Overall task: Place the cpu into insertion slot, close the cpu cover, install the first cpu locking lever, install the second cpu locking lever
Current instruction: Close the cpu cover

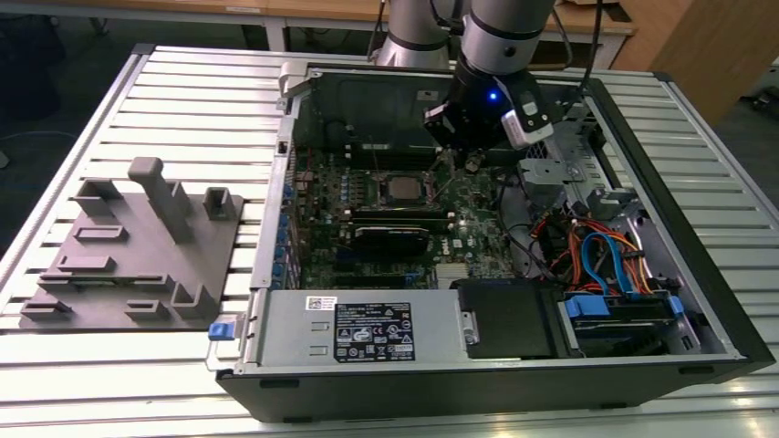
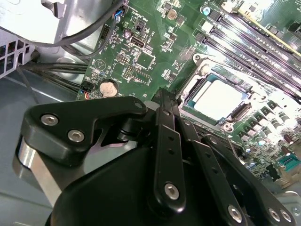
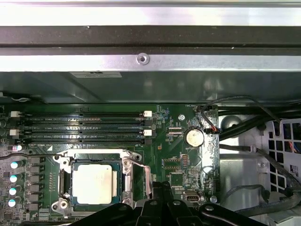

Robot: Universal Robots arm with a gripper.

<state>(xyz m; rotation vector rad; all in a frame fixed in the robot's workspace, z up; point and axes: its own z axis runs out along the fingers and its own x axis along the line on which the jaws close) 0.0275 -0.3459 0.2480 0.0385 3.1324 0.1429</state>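
The cpu (image 3: 94, 183) (image 2: 218, 99) (image 1: 399, 189) lies flat in the insertion slot (image 3: 63, 203) on the green board, its dull silver top showing. The silver cpu cover (image 3: 94, 153) (image 2: 195, 77) lies down around it as a frame. A thin wire locking lever (image 3: 142, 170) runs along the socket's side. My gripper (image 3: 162, 187) (image 2: 165, 94) (image 1: 454, 170) hangs low over the board just beside that side of the socket. Its black fingers (image 2: 162, 122) are pressed together, with nothing visible between them.
Long black memory slots (image 3: 84, 127) lie beyond the socket. A coin battery (image 3: 193, 137) and cable bundles (image 3: 244, 122) are close to the gripper. The case wall (image 3: 150, 61), power supply (image 1: 353, 328) and drive bay wiring (image 1: 603, 255) ring the board. A grey fixture plate (image 1: 134, 246) stands outside the case.
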